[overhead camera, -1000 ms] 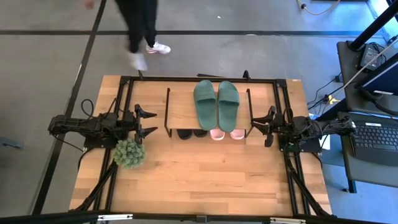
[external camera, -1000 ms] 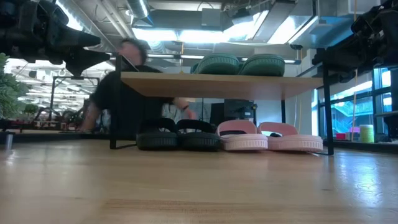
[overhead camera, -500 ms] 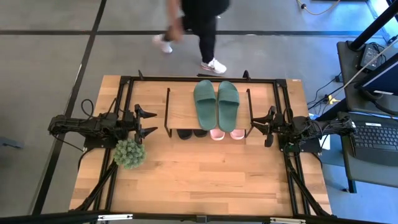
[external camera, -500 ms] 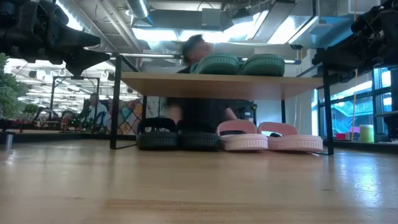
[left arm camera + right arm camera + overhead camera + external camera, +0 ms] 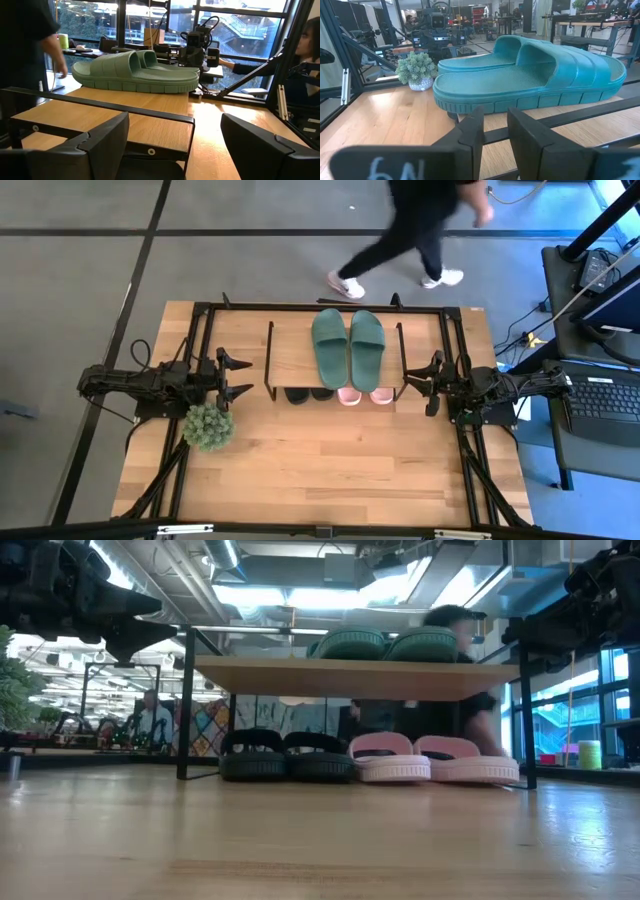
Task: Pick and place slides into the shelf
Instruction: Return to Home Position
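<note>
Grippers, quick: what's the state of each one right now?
Left dark two-finger gripper: open wide, holding nothing.
Right dark two-finger gripper: open by only a narrow gap, holding nothing.

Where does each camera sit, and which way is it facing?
High: overhead, looking straight down on the table; both arms show, left gripper and right gripper flanking the shelf.
Low: at tabletop height, looking level under the shelf; arms at upper corners.
Left wrist: on left arm, facing the green slides; own open gripper in foreground.
Right wrist: on right arm, facing them oppositely; own gripper in foreground.
Shared: both wrist views see those slides.
</note>
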Tool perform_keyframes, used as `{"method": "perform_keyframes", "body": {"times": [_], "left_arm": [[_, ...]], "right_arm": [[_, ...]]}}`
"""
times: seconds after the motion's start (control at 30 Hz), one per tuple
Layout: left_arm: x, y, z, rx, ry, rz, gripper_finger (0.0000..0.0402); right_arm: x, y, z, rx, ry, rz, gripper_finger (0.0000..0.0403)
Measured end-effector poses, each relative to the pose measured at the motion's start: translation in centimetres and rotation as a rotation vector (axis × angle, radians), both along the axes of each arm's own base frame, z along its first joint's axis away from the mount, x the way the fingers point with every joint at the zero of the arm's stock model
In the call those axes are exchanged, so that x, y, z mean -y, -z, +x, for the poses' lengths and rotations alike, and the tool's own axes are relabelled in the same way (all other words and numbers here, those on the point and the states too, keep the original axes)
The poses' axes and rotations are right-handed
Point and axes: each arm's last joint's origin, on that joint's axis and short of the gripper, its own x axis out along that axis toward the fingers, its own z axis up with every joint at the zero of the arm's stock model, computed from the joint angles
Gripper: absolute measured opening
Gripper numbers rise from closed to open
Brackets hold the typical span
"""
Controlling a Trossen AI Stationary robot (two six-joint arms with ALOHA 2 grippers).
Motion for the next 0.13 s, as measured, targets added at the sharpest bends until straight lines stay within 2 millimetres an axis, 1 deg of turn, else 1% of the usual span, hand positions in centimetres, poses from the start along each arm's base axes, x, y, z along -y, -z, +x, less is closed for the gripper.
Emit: {"method": "perform_keyframes", "body": {"times": [0.13], "left_arm": [[0.0, 0.0, 0.0, 0.0, 0.0, 0.0, 0.0306]], "right_arm": [[0.0, 0.0, 0.0, 0.0, 0.0, -0.001, 0.0089]]}}
